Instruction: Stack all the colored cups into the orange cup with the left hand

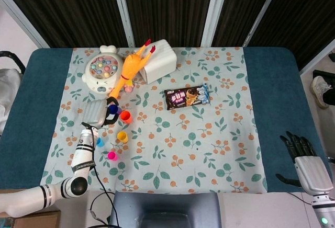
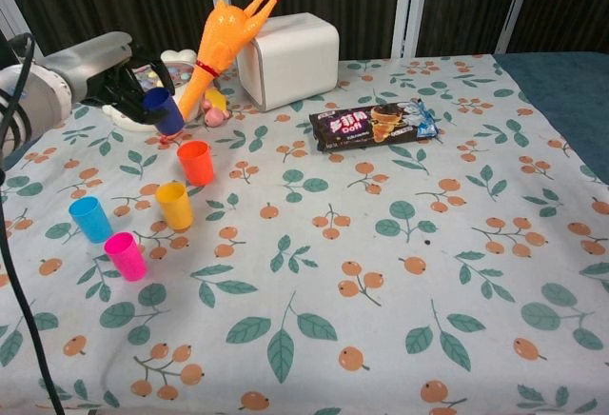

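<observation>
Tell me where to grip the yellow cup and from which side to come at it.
Grip the yellow cup around its upper wall, coming from the robot's left side. It stands upright, mouth up, and the light blue cup and pink cup stand apart from it, leaving room for fingers.

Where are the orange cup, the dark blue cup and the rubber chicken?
orange cup (image 2: 195,162), chest view, on its side wall.
dark blue cup (image 2: 165,113), chest view, on its side.
rubber chicken (image 2: 221,42), chest view, on its body.
</observation>
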Motion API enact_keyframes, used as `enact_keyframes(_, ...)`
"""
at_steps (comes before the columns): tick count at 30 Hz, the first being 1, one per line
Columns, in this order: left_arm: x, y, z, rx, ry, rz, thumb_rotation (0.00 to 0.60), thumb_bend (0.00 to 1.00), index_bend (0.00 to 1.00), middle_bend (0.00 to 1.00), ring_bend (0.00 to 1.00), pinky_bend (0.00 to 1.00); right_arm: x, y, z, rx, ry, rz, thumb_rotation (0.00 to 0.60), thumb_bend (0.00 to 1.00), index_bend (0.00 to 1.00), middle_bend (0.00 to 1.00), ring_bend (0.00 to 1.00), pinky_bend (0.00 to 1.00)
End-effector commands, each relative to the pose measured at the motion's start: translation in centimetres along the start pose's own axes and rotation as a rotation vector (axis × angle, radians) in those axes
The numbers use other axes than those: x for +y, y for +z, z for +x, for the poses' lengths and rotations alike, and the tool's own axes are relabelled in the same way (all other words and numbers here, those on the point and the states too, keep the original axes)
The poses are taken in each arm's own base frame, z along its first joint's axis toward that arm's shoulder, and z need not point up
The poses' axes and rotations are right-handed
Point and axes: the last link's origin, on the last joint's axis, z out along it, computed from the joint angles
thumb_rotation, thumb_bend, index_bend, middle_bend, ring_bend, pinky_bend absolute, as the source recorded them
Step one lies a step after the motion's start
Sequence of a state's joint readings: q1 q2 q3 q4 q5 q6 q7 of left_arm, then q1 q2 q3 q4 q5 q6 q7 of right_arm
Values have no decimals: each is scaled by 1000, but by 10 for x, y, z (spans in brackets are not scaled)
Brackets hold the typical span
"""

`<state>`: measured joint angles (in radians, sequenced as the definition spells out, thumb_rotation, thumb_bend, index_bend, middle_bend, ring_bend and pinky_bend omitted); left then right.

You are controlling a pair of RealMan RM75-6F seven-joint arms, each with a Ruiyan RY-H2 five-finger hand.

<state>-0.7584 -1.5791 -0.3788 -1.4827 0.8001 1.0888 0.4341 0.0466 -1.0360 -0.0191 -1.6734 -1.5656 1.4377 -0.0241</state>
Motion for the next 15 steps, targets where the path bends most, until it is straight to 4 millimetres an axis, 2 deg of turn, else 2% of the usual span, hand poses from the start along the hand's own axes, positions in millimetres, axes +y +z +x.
enact_keyframes(1, 13, 0, -6, -10, 13, -14, 600, 332, 488, 1000, 1000, 1000, 0, -1, 1, 1, 3, 0, 600, 205, 0, 0, 0, 0)
enact_keyframes(6, 17, 1, -17, -23, 22, -3, 600, 337, 488, 1000, 1000, 1000, 2, -2, 3, 6, 12, 3, 600, 205, 0, 0, 0, 0)
enact_keyframes(15, 9, 8, -26, -28, 44, 25, 600, 349, 485, 1000, 1000, 1000, 3, -3, 5, 12, 18, 1, 600, 205, 0, 0, 0, 0)
